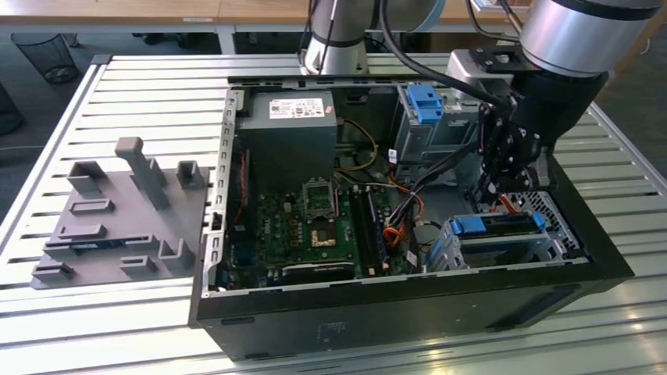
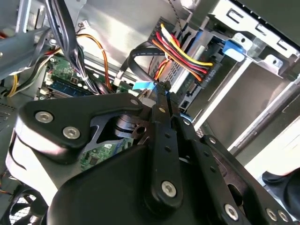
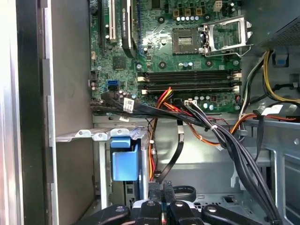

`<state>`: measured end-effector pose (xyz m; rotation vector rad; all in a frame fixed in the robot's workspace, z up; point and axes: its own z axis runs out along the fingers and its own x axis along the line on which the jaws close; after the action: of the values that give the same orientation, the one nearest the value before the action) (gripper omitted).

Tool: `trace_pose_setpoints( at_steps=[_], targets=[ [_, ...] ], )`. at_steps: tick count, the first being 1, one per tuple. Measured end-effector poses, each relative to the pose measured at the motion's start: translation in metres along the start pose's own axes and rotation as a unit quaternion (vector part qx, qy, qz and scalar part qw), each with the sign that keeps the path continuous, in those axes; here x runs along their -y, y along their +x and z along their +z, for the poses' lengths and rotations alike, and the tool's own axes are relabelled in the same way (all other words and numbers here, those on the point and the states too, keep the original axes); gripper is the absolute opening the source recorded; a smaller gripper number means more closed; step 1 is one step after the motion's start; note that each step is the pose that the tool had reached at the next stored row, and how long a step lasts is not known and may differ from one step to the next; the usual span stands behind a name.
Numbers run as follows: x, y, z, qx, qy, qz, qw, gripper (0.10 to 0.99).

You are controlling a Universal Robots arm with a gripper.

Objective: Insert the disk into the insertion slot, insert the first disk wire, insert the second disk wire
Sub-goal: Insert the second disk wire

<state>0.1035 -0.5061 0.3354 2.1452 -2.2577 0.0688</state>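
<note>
In the exterior view the disk [image 1: 498, 224], in its bright blue caddy, lies inside the silver insertion slot [image 1: 558, 228] at the case's right. My gripper [image 1: 504, 187] hangs just above the slot's inner end. In both wrist views it is shut [image 2: 161, 89] [image 3: 161, 188] on the end of a black flat disk wire [image 3: 179, 147] with a blue plug [image 2: 143, 86]. A black connector with red, yellow and black wires [image 2: 187, 52] sits against the disk's end. The caddy's blue front [image 3: 125, 163] shows beside the fingers.
The open computer case holds a green motherboard [image 1: 312, 226], a grey power supply [image 1: 287, 133] and a taller grey cage with a blue latch [image 1: 422, 105]. Thick black cable bundles [image 3: 225, 136] cross near the gripper. A grey fixture plate [image 1: 115, 219] lies on the slatted table.
</note>
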Motion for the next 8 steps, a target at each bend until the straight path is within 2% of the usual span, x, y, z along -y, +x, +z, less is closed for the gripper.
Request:
trace_pose_setpoints(
  at_steps=[8],
  targets=[
    [0.0004,0.0084,0.0005,0.0012,-0.0001,0.0,1.0,0.145]
  ],
)
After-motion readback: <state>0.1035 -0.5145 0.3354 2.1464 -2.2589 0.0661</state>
